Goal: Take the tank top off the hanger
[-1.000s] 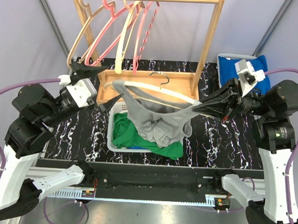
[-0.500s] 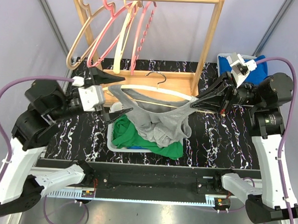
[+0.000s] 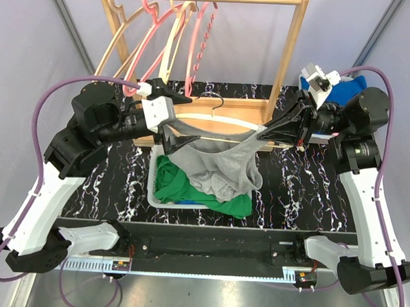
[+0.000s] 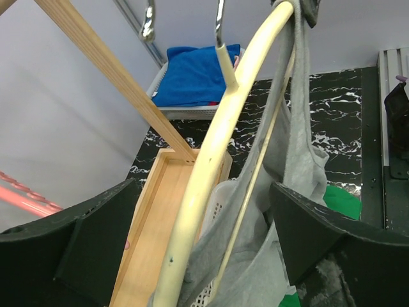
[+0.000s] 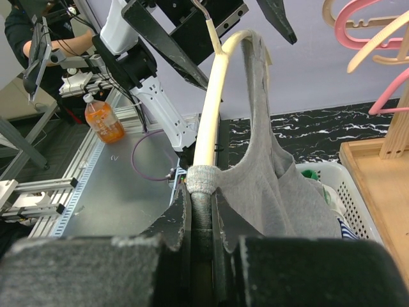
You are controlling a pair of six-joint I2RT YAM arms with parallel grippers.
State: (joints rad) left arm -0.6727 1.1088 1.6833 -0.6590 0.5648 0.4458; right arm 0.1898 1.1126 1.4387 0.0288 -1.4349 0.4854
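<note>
A grey tank top (image 3: 221,165) hangs from a cream hanger (image 3: 213,119) with a metal hook, held in the air above the basket. My right gripper (image 3: 266,133) is shut on the hanger's right end, with the tank top's strap pinched over it (image 5: 201,192). My left gripper (image 3: 175,117) is open, its jaws straddling the hanger's left end without touching. In the left wrist view the hanger (image 4: 208,173) and the grey fabric (image 4: 297,166) run between my fingers (image 4: 316,233). In the right wrist view the hanger (image 5: 214,102) runs away from me with the tank top (image 5: 281,185) draped to its right.
A white basket (image 3: 152,185) with green clothes sits under the tank top. A wooden rack (image 3: 287,61) behind holds pink and wooden hangers (image 3: 152,47), with its tray base (image 3: 248,108) on the table. A bin with blue cloth (image 3: 356,89) is at the back right.
My left gripper has swung right, from beside the basket to around the hanger's left end. My right gripper has carried the hanger a little back.
</note>
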